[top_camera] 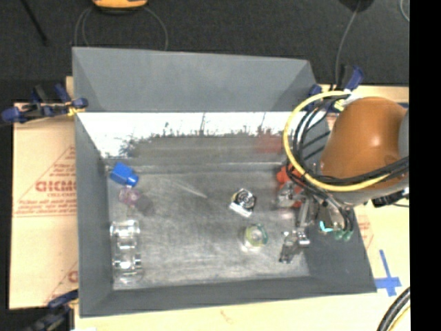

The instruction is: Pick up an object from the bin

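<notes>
camera view, pincer (287, 248) near clear rounded lump (253, 237)

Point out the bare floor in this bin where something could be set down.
The widest bare patch of the bin floor lies between the clear plastic block on the left and the greenish clear round piece. The strip from the blue cap to the shiny silver lump is free too. Crowded: the right end, around the gripper.

The grey metal bin (193, 85) carried few things on its floor: a blue block (124, 175) and a pale purple piece (131, 198) at the left, a clear plastic container (126, 252) below them, and a silvery bit (242, 200) and a clear greenish round thing (253, 236) nearer the middle.
</notes>
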Robot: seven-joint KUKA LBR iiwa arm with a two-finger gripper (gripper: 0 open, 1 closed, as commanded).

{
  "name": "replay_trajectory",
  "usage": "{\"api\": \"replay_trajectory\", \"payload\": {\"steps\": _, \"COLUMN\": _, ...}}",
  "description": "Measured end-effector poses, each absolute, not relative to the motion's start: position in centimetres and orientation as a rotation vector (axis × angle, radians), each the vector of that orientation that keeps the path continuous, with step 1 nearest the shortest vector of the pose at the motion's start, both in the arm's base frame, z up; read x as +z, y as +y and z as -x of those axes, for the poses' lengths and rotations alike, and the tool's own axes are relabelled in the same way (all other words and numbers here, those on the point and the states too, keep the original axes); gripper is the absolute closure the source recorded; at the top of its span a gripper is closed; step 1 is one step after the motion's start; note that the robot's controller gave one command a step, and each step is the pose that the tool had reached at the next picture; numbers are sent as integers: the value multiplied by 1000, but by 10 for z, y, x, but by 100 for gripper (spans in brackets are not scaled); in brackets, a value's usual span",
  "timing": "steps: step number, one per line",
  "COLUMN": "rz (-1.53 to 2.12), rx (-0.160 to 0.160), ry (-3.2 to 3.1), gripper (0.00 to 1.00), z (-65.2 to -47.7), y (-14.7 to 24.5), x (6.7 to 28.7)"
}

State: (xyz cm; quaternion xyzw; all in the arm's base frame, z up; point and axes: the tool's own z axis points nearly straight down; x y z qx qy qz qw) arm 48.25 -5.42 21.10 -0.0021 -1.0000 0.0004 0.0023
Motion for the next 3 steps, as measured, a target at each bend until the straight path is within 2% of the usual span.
{"api": "replay_trajectory", "payload": {"steps": 1, "rz": -305, "rx": 3, "ry": -3136, "gripper": 0, "z": -520, "y": -58, "x": 72}}
{"api": "replay_trajectory", "payload": {"steps": 2, "rz": -309, "rx": 5, "ry": -3143, "gripper": 100, "z": -523, "y": -58, "x": 76}}
{"api": "replay_trajectory", "payload": {"steps": 3, "rz": -354, "rx": 6, "ry": -3132, "gripper": 100, "z": -513, "y": -69, "x": 205}}
